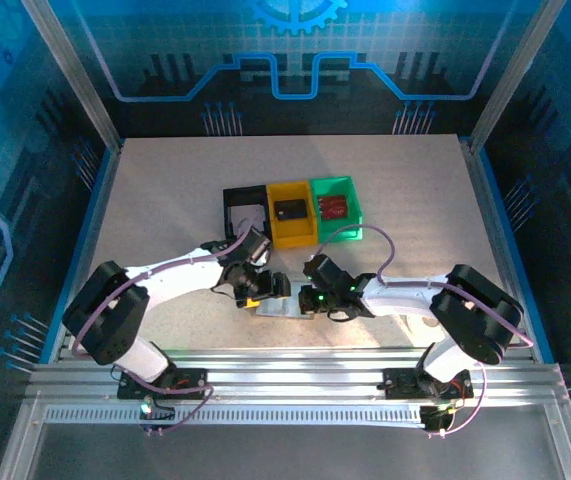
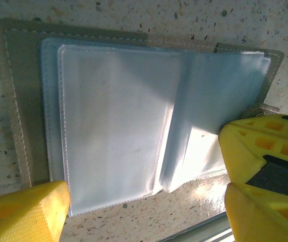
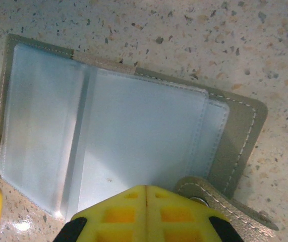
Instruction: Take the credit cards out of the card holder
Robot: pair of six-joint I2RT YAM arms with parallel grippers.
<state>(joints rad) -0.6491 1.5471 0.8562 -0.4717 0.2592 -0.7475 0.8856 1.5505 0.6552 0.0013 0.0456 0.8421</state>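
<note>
The card holder (image 3: 133,146) is laid open on the near table (image 1: 165,200), seemingly pinned by the closed right gripper (image 3: 145,197) beside its tab (image 3: 224,201). The left gripper (image 2: 146,206) is held wide over the pockets (image 2: 113,126).

Card holder (image 3: 133,131): grey-tan stitched cover, lies open & flat, clear sleeves fanned, look empty, snap tab (image 3: 224,204) at one edge; near, in front of yellow bin (image 1: 293,242). Dark card (image 1: 288,210) flat inside that bin; red card (image 1: 335,206) just right of it, pale card (image 1: 248,218) just left.
</note>
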